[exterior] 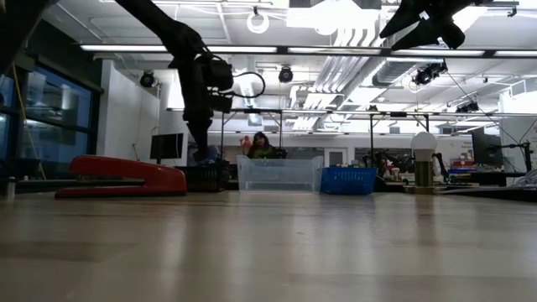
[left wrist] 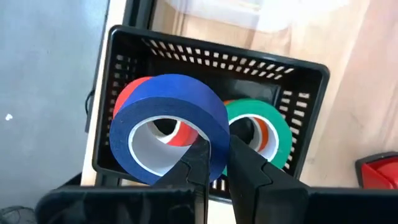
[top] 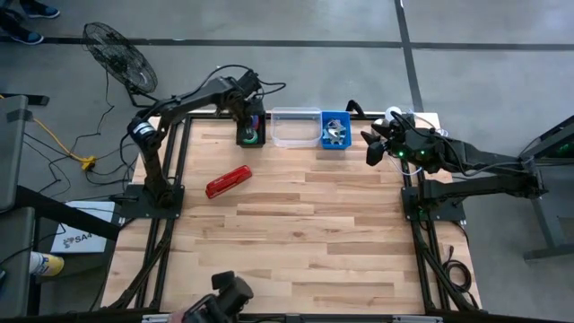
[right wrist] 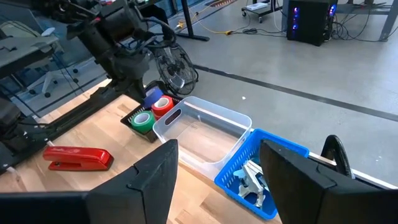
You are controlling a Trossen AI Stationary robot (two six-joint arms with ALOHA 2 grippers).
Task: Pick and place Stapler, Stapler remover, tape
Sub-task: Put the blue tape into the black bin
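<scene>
Stapler (top: 229, 181) on wood table (top: 296, 242) | left hand (left wrist: 214, 163) grasping blue tape (left wrist: 168, 124); right hand (right wrist: 217, 180) released

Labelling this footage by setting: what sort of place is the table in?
Probably a robotics lab or workshop: a large hall with a concrete floor, strip-lit open ceiling, a floor fan, and a computer tower with cables behind the wooden table.

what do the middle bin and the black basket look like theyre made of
Middle bin: looks like clear glossy plastic, since the table shows through its walls. Black basket: probably moulded matte plastic, going by its uniform slotted lattice walls and thick rounded rim.
</scene>
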